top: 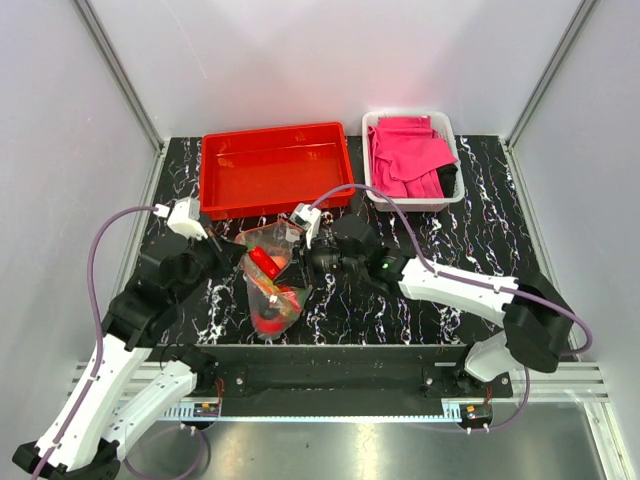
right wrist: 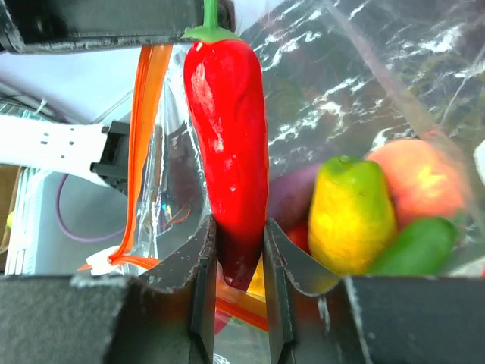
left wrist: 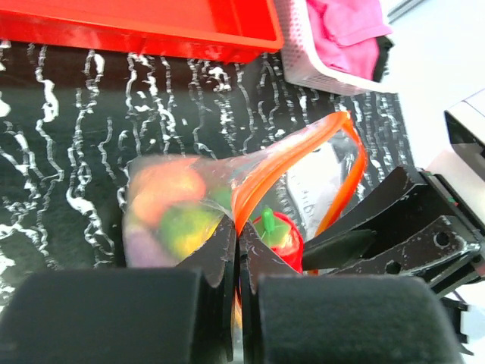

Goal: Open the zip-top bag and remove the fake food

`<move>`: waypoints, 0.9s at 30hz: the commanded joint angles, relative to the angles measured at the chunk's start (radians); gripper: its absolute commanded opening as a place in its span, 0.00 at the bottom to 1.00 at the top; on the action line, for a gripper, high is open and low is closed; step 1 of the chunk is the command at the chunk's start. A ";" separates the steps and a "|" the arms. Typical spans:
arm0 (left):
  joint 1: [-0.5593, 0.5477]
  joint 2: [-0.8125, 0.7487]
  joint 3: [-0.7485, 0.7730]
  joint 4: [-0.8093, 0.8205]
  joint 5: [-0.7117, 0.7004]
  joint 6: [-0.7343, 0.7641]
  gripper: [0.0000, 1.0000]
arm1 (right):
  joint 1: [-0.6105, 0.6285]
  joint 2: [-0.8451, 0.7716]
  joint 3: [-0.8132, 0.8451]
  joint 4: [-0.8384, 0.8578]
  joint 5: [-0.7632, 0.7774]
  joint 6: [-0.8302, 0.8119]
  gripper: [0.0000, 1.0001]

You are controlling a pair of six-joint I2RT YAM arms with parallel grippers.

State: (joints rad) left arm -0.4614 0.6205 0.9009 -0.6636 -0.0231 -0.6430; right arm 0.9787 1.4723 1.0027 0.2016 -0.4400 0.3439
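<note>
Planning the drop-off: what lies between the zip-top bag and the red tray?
Only bare marbled table lies between the zip-top bag and the red tray, as the left wrist view shows.

Top looks down; wrists closely share bag point(left wrist: 170, 208).

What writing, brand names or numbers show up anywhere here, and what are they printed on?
No text is legible in any view.
Faint grey marks seen through the zip-top bag, left wrist view: too blurred to read.
Small stickers on the front rail, top view: too small to read.
</note>
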 commanded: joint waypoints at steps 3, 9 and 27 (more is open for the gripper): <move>0.003 0.004 0.018 -0.011 -0.074 0.063 0.00 | 0.014 0.072 0.060 0.084 -0.123 -0.025 0.00; 0.003 0.058 0.021 -0.048 -0.054 0.082 0.00 | 0.015 0.040 0.050 0.117 0.042 -0.003 0.00; 0.003 0.021 0.004 -0.071 -0.046 0.098 0.00 | -0.006 0.155 0.399 -0.042 0.369 0.072 0.00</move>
State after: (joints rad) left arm -0.4603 0.6552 0.8818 -0.7559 -0.0402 -0.5835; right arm 0.9871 1.5826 1.2675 0.2321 -0.1650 0.4202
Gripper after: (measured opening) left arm 0.009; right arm 0.303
